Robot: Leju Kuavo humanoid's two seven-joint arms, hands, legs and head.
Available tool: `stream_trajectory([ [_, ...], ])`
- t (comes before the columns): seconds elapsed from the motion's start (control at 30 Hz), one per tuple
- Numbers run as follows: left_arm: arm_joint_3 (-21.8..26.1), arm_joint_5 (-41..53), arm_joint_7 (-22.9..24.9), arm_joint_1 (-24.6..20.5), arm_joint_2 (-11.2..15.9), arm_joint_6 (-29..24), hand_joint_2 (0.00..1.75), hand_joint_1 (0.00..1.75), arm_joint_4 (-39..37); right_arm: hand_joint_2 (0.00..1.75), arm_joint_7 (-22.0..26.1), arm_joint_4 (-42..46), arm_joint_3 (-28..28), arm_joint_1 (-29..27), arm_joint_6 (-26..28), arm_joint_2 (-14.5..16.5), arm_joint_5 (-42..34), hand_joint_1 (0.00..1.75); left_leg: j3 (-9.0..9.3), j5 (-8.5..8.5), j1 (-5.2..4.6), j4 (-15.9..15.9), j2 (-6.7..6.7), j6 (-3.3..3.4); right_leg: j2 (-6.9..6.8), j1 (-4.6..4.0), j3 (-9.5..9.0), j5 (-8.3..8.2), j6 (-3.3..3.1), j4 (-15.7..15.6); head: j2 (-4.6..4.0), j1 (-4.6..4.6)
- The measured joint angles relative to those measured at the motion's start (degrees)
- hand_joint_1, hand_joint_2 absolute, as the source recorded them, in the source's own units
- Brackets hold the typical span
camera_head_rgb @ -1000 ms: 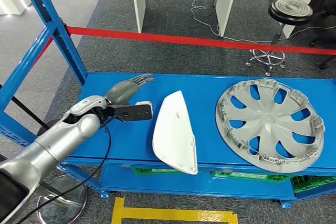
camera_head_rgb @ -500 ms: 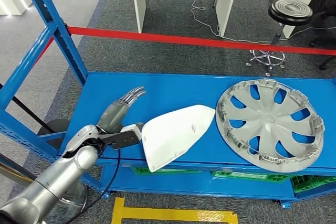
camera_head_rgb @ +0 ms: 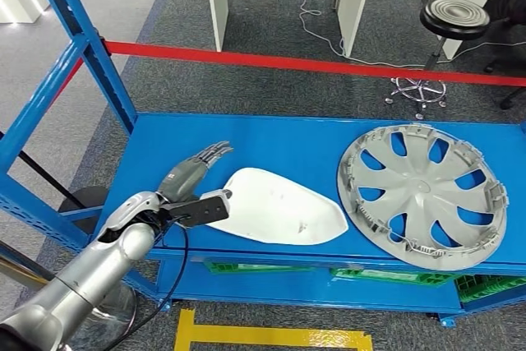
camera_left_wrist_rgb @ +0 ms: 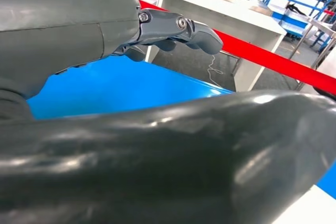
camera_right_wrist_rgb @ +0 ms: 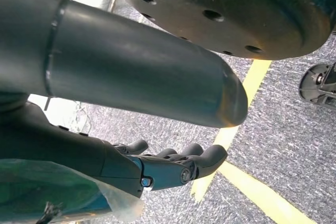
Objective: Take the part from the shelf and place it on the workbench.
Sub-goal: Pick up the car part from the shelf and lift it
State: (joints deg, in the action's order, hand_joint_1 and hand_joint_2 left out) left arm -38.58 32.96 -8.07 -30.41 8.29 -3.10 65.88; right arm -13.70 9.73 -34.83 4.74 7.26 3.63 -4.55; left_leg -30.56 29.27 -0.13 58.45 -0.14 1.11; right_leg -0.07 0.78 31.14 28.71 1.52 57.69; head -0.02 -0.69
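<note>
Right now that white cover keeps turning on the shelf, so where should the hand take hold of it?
Grip the wide rounded end of the white cover, coming from the robot's left, where the left hand already meets it. The cover lies flat, its narrow tip towards the wheel cover. Probably fingers over the top and thumb under the edge nearest the shelf's front.

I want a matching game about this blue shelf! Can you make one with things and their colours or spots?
Things:
1. white part
2. hubcap
3. tape
4. left hand

Matches:
A. red, stretched behind the shelf
B. silver, on the shelf's right end
C. at the white part's left end
D. lying in the middle of the shelf

Pairs: 1-D, 2-B, 3-A, 4-C
</note>
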Motion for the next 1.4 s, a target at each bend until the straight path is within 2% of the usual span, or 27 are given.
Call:
stream_trajectory([
  [0.13, -0.16, 0.26, 0.18, -0.31, -0.07, 0.92, 1.75, 0.00, -0.07, 0.00, 0.00, -0.01, 0.07, 0.00, 0.00, 0.00, 0.00, 0.00, 0.00, 0.00, 0.00, 0.00, 0.00, 0.00, 0.00, 0.00, 0.00, 0.00, 0.00, 0.00, 0.00, -0.01],
  [0.43, -2.51, 2.13, 3.34, -4.94, -1.11, 6.86, 1.75, 0.00, -2.40, 0.00, -0.30, -0.01, 0.15, 0.00, -0.26, -0.02, 0.29, 0.00, 0.00, 0.00, 0.00, 0.01, 0.00, 0.00, -0.01, 0.00, 0.00, 0.00, 0.00, 0.00, 0.00, 0.00],
  [0.77, -4.84, 1.67, 3.48, -9.57, -4.31, 7.27, 1.75, 0.00, -3.23, 0.00, -0.62, 0.00, 0.15, 0.12, -0.96, -0.02, 0.99, 0.00, -0.01, 0.00, -0.01, 0.02, 0.00, 0.00, 0.00, 0.01, 0.00, 0.00, 0.00, 0.00, 0.00, 0.00],
  [1.1, -7.47, -0.05, 1.36, -9.74, -4.62, 7.09, 1.75, 0.00, -0.65, 0.00, -0.59, 0.00, 0.15, 0.07, -1.14, -0.02, 1.09, 0.00, -0.01, 0.00, 0.00, 0.01, 0.00, 0.00, -0.01, -0.01, -0.01, 0.00, 0.00, 0.00, 0.00, 0.00],
  [1.23, -7.98, -1.00, 1.34, -9.68, -4.56, 7.64, 0.00, 0.00, -0.09, 0.00, -0.55, 0.00, 0.15, 0.06, -1.19, -0.02, 1.03, 0.00, -0.01, 0.00, 0.00, 0.01, 0.00, 0.00, -0.01, 0.00, -0.01, 0.00, 0.00, 0.00, 0.00, 0.00],
  [1.4, -8.85, -0.66, 4.70, -8.74, -4.28, 8.69, 0.00, 0.00, 0.22, 0.00, -0.19, 0.00, 0.18, -0.09, -0.50, -0.02, 0.16, 0.00, -0.01, 0.00, 0.00, 0.01, 0.00, 0.00, -0.01, 0.00, -0.01, 0.00, 0.00, 0.00, 0.00, -0.01],
])
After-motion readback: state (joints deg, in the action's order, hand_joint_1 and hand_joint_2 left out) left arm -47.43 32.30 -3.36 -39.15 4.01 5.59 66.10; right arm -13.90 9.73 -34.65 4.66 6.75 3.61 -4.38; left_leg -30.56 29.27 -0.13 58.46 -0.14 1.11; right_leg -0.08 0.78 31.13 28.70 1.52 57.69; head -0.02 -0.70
